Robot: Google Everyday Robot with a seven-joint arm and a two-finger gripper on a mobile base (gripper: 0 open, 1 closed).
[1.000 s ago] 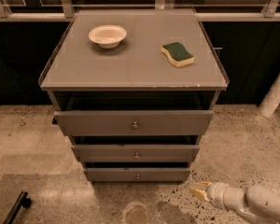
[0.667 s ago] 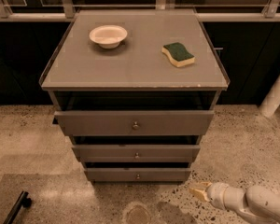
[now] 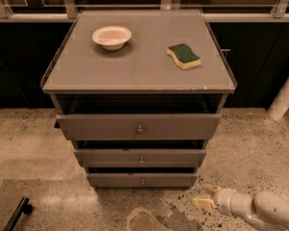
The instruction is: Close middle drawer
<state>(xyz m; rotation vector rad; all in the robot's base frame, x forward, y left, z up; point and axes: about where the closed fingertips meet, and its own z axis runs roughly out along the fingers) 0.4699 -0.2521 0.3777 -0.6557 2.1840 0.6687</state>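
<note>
Camera view: gripper low off the desk's front right corner, middle drawer ajar

The gripper (image 3: 205,197) hangs near the floor, below and just outside the front right corner of the desk (image 3: 135,76), on a white arm that enters from the lower right. Its two pale fingers (image 3: 210,189) stand apart with nothing between them, pointing left toward the drawer stack but touching none of it.

The bottom drawer (image 3: 115,180) lies closest to the gripper. Directly above it is the middle drawer (image 3: 111,157), centred under the desk's front edge. It is pulled out a little, with a dark gap showing above its long flat front and a small round knob (image 3: 141,160) at its centre. The top drawer (image 3: 96,126), with a taller front, also stands out from the frame.

On the desk top, a pale bowl (image 3: 111,36) sits toward the back left corner. A green and yellow sponge (image 3: 183,56) lies toward the right edge.
</note>
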